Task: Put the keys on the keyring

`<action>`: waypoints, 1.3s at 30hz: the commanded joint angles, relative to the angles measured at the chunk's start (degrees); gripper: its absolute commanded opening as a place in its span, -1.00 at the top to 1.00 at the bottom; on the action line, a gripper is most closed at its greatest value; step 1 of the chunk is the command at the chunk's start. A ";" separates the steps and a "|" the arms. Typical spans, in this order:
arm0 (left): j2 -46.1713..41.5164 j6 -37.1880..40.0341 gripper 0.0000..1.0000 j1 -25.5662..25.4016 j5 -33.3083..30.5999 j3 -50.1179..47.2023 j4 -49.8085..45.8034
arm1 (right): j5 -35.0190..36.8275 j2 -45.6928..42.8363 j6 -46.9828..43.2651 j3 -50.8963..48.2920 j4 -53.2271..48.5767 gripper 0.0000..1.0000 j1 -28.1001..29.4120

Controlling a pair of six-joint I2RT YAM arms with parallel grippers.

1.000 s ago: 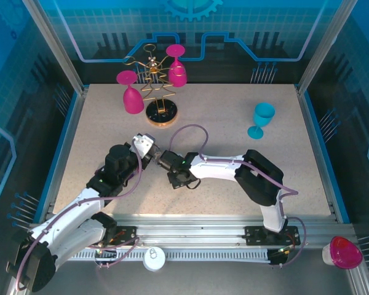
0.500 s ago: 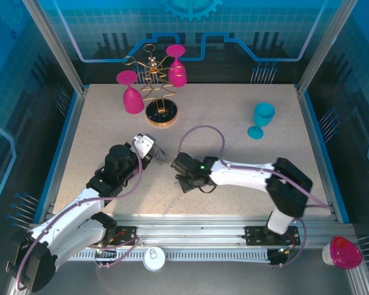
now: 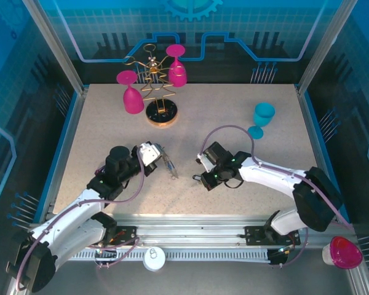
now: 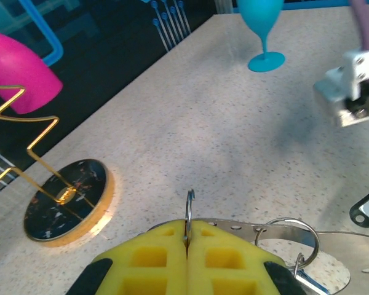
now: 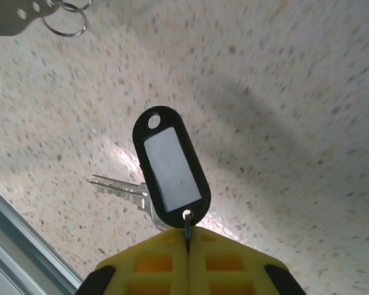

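The left gripper [image 4: 187, 236] is closed tight upon the keyring [image 4: 189, 209], a thin grey wire pinched upright between yellow pads with square recesses, its loops trailing toward 3 o'clock. The right gripper [image 5: 187, 243] is clamped on the small link of the key [image 5: 170, 166]. The black-rimmed oval tag with pale insert extends toward 11 o'clock, the silver blade toward 9 o'clock. One second ago the right gripper was just beside the left; it is now well apart, at 4 o'clock of it, over the speckled tabletop [image 3: 234, 104]
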 commanded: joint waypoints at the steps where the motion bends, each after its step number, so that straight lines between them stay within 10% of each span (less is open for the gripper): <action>1: 0.99 1.61 1.00 0.35 5.27 1.66 -0.52 | -3.62 2.33 0.33 -0.77 -1.23 1.00 -1.41; 15: 2.01 1.79 1.00 0.33 8.54 2.15 -2.39 | -1.58 8.16 0.39 -1.03 -0.84 0.93 -3.19; 25: 1.98 1.62 1.00 0.32 8.94 2.17 -2.57 | -0.42 7.20 0.59 -0.86 -1.35 0.52 -3.17; 39: 1.99 1.66 1.00 0.31 9.09 2.19 -2.49 | 0.31 6.96 0.83 0.02 -1.14 0.57 -3.20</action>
